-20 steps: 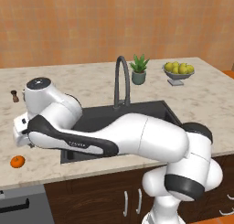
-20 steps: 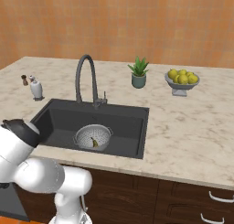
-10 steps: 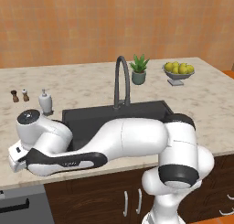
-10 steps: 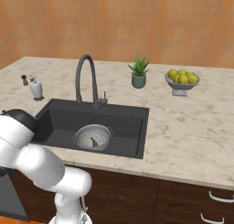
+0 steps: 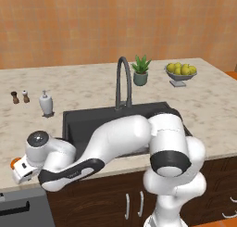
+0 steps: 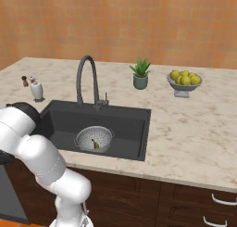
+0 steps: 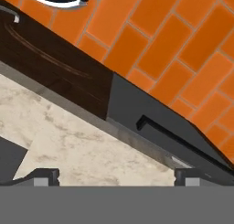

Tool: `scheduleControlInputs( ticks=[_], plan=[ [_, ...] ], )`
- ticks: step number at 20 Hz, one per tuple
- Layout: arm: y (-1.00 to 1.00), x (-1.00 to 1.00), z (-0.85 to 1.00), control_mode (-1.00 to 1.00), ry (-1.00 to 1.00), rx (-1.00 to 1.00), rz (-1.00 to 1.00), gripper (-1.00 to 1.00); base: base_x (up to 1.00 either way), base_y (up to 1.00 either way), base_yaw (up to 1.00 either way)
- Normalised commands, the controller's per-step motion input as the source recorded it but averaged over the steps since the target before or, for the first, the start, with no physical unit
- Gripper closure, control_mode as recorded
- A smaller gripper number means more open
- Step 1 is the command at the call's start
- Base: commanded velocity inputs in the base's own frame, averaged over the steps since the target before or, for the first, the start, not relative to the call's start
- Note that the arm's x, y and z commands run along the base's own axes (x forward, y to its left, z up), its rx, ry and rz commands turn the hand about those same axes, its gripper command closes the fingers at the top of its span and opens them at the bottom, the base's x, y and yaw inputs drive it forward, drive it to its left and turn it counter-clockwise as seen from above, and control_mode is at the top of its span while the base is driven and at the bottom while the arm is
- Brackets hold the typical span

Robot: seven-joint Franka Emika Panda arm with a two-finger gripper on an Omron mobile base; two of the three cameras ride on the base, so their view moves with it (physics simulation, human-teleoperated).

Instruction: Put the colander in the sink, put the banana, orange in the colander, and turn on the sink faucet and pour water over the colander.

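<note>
Hand view: the gripper (image 7: 116,176) is being held wide open, its two tips (image 7: 43,176) far apart at the bottom edge, nothing gripped or touched between them. Marble counter (image 7: 77,145) is being looked at past them, with a dark appliance front (image 7: 155,122) and orange floor tiles beyond the counter edge. In the right base view, the colander (image 6: 94,139) is sitting in the sink (image 6: 125,124), below the faucet (image 6: 88,80), with the banana (image 6: 96,144) lying inside it. In the left base view, the orange (image 5: 14,162) is partly hidden at the counter's front edge, left of the sink, just beside the hand.
</note>
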Motion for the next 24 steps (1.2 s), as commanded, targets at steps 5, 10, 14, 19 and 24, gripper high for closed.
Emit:
scheduleControlInputs(
  ticks=[5, 10, 14, 19, 24],
  plan=[
    [0.38, 0.10, 0.11, -1.00, -0.15, 0.00, 0.00, -1.00, 0.00, 0.00, 0.00],
    [0.14, 0.01, 0.23, -1.00, -0.05, 0.03, 0.00, -1.00, 0.00, 0.00, 0.00],
    [-0.21, 0.14, -0.12, -1.00, 0.00, 0.16, 0.00, -1.00, 0.00, 0.00, 0.00],
    [-0.17, 0.14, -0.38, -1.00, 0.00, 0.13, 0.00, -1.00, 0.00, 0.00, 0.00],
    [0.00, 0.16, -0.22, -1.00, -0.07, 0.06, 0.00, -1.00, 0.00, 0.00, 0.00]
  ],
)
